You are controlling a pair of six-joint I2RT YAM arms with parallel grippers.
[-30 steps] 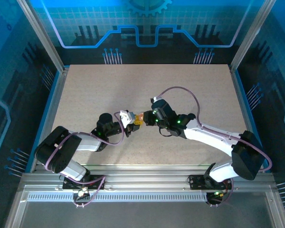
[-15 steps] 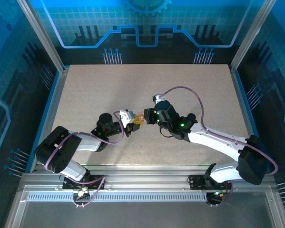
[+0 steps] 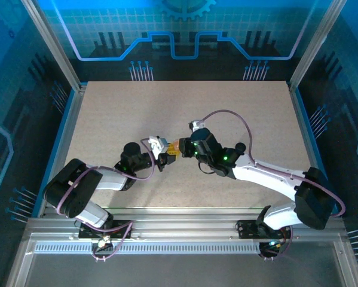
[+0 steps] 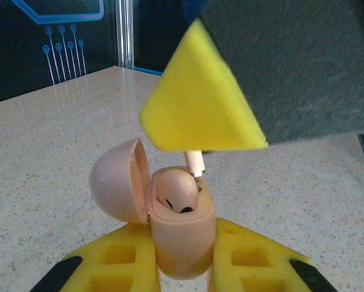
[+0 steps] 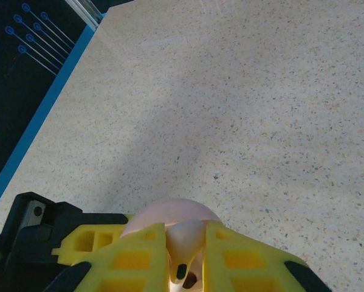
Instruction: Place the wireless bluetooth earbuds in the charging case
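Speckled beige table under blue-lit panels: from above, I have the left gripper and the right gripper nose to nose at mid-table, close enough for one to feed the other, though the pink pieces are too small to make out there. On the left wrist camera, the left jaws pinch the charging case by its sides, with its lid swung open leftward so the wells face up. One earbud sits inside. The second earbud hangs just above the case, its stem under the right arm's yellow fingertip. On the right wrist camera, the right jaws are pressed onto that bud, aiming it down at the case. I judge it needs a short, straight descent.
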